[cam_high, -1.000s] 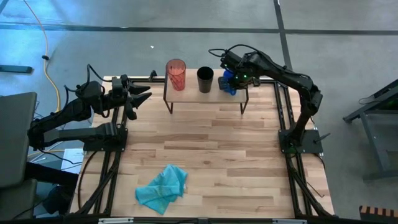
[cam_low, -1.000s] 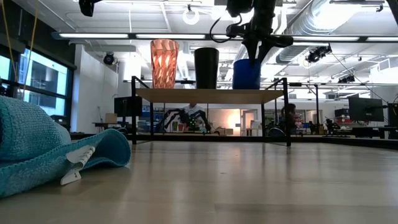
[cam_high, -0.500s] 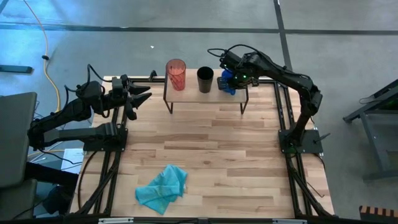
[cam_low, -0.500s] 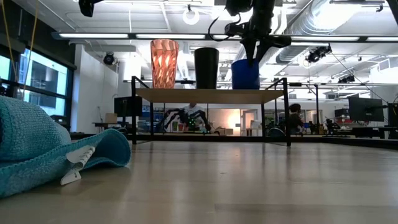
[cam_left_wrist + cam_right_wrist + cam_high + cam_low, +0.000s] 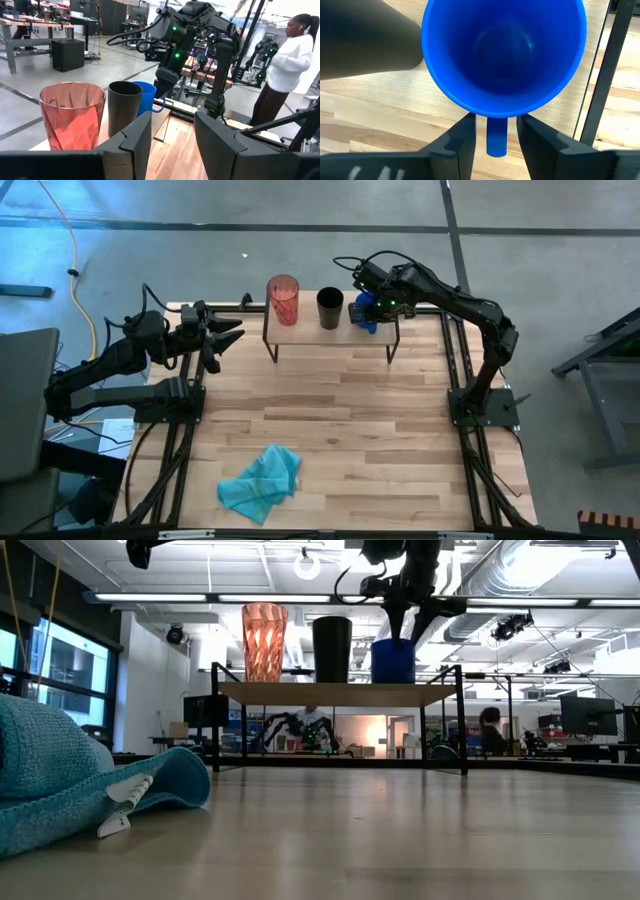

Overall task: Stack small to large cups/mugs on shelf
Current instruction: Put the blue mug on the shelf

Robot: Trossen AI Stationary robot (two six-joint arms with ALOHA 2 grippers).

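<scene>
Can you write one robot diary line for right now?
right gripper: open around blue mug handle | mug on shelf beside black cup | left gripper: waiting, open

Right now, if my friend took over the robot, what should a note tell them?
Right hand: open, fingers either side of the blue mug's handle, just let go.
Left hand: open, waiting left of the shelf, holding nothing.
Shelf holds the red tumbler, black cup and blue mug in a row, tallest to shortest.
Done: all three are up there.
Left: lift the right hand away; nothing is nested yet, if that is wanted.
</scene>
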